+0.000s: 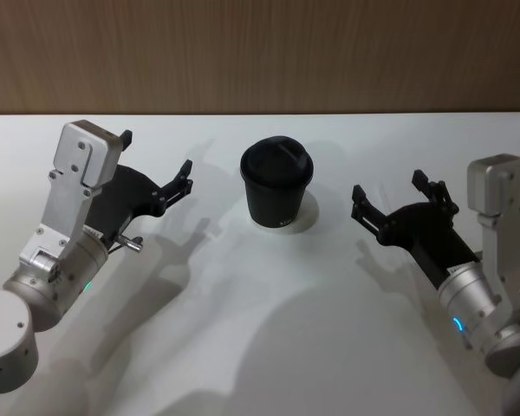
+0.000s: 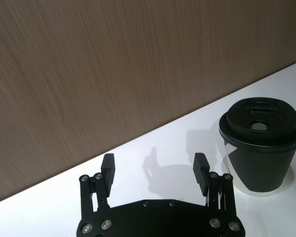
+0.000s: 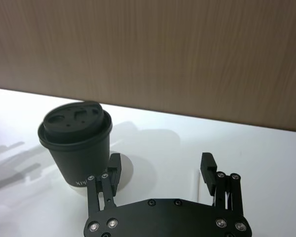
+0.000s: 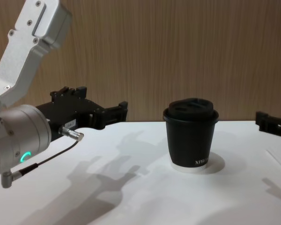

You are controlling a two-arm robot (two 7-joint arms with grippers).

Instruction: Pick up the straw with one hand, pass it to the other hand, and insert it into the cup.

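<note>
Straw (image 3: 195,183) first: it shows in my right wrist view as a faint white line lying flat on the white tabletop (image 1: 260,347), in the gap between my spread fingers and nearer the one away from the cup. My right end effector (image 1: 388,186) is released, jaws wide and holding nothing, and hangs above the tabletop to the right of the cup (image 1: 276,195), pointed forward and a little inward. My left end effector (image 1: 156,154) is also released and empty, raised on the other side of the cup and well apart from the straw. I judge the task to be at its very start: the pickup is not yet done, and the handover and insertion both lie ahead. Since the straw sits under my right side, the next move calls for lowering that end effector until the fingertips straddle the straw close to the tabletop, then clenching on it. The straw is thin and nearly the colour of the surface, so I expect a precise, low grip is needed or the fingers may close over it. The cup stands upright near the middle, lid on, its lid opening facing up.
</note>
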